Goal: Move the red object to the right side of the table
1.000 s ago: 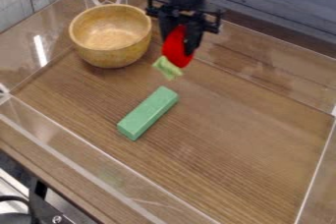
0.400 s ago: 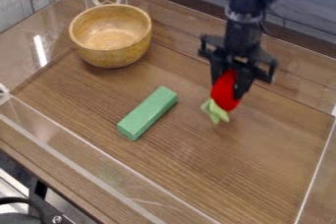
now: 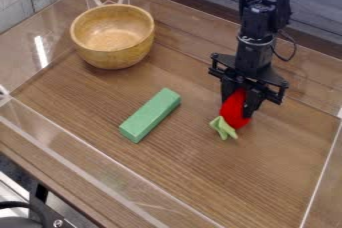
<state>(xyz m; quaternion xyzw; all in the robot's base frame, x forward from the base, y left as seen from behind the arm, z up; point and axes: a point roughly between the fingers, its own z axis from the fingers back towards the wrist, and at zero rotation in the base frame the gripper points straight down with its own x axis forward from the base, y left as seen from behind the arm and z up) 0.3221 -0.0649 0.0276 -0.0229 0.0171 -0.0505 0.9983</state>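
The red fruit (image 3: 237, 109) lies between the jaws (image 3: 238, 92), which are clamped on it. They come at it from the far side of the bench (image 3: 147, 174), so the dark fingers meet the fruit around its far part, while its near part shows out in front of them. The pale green leafy end (image 3: 222, 128) points away from the jaws, toward the near left of the view, and nothing grips it. Whether the fruit touches the wood below is hard to tell.

Within the view, the fruit and the jaws are right of the middle of the bench, short of the clear wall (image 3: 322, 162) along the right edge. The green block (image 3: 151, 115) lies flat to the left of the fruit, apart from both it and the jaws, set at a slant. The wooden bowl (image 3: 112, 36) stands farther back on the left, well apart from the fruit and upright, its hollow facing up.
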